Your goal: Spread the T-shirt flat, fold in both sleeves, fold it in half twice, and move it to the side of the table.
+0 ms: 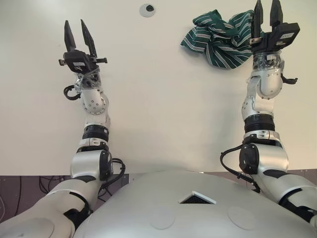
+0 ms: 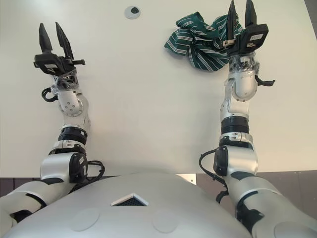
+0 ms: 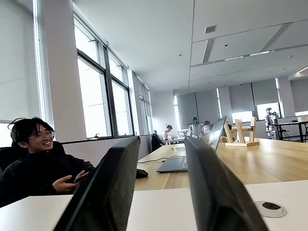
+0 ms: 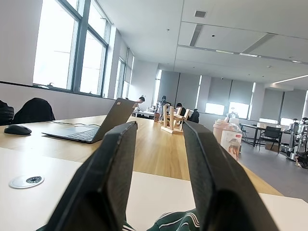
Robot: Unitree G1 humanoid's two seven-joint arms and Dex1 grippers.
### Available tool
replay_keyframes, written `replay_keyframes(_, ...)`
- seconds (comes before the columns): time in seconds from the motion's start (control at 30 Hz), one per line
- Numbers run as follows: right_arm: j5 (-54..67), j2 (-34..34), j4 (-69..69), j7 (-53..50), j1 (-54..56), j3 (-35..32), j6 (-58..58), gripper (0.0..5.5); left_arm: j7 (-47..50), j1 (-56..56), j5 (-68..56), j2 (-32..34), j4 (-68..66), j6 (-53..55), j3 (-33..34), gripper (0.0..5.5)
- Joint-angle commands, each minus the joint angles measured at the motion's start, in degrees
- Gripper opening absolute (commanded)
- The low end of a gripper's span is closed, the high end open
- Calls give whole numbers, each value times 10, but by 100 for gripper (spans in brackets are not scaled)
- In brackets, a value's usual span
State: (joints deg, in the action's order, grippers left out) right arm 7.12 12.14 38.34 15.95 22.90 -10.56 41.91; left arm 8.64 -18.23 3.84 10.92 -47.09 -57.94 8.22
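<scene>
The green, white-striped T-shirt (image 1: 218,39) lies crumpled in a heap at the far right of the white surface (image 1: 163,99). The right claw (image 1: 266,10) hangs at the heap's right edge with its fingers spread and nothing between them. The left claw (image 1: 75,27), also spread and empty, is well apart over bare surface on the left, with a round grommet (image 1: 147,9) at the far edge between the two.

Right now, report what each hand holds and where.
Nothing: the left hand and right hand are open and empty; the T-shirt lies crumpled, ungripped.
</scene>
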Motion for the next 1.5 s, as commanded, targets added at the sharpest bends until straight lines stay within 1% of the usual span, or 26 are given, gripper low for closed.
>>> replay_keyframes(0.03, 1, 5, 3, -1, 4, 0, -4, 170, -3, 2, 0, 2, 1, 3, 2, 165)
replay_keyframes(0.3, -20, 13, 33, -20, 15, 0, -8, 170, -5, -1, 3, 0, -6, -5, 1, 165)
replay_keyframes(0.4, -70, 29, 79, -63, 30, 12, -25, 170, -5, -1, 5, 0, -9, -3, 0, 165)
replay_keyframes(0.5, -146, 76, 143, -120, 58, 41, -73, 170, -3, -7, 9, -3, 8, 5, -3, 165)
replay_keyframes(0.6, -180, 110, 221, -88, 99, 75, -133, 170, 3, -8, 21, -12, 32, 13, -11, 165)
replay_keyframes(0.73, -199, 138, 283, -74, 129, 96, -165, 170, 0, -16, 25, -22, 25, 28, -19, 165)
replay_keyframes(0.87, -213, 132, 311, -27, 146, 126, -177, 170, 3, -21, 30, -25, 25, 36, -22, 165)
replay_keyframes(1.03, -241, 121, 320, 55, 121, 181, -174, 170, 5, -21, 31, -25, 32, 36, -23, 165)
replay_keyframes(1.1, -233, 122, 295, 142, 86, 202, -141, 170, 4, -20, 30, -25, 34, 37, -23, 165)
replay_keyframes(1.17, -196, 129, 238, 247, 38, 213, -104, 170, 2, -18, 30, -26, 35, 38, -25, 165)
replay_keyframes(1.3, -82, 179, 33, 418, -87, 229, -102, 170, -4, -13, 28, -27, 46, 42, -28, 165)
replay_keyframes(1.4, -5, 215, -103, 497, -168, 238, -133, 170, -14, -14, 20, -30, 44, 47, -30, 165)
replay_keyframes(1.5, 31, 230, -171, 514, -206, 235, -171, 170, -21, -17, 20, -32, 43, 51, -35, 165)
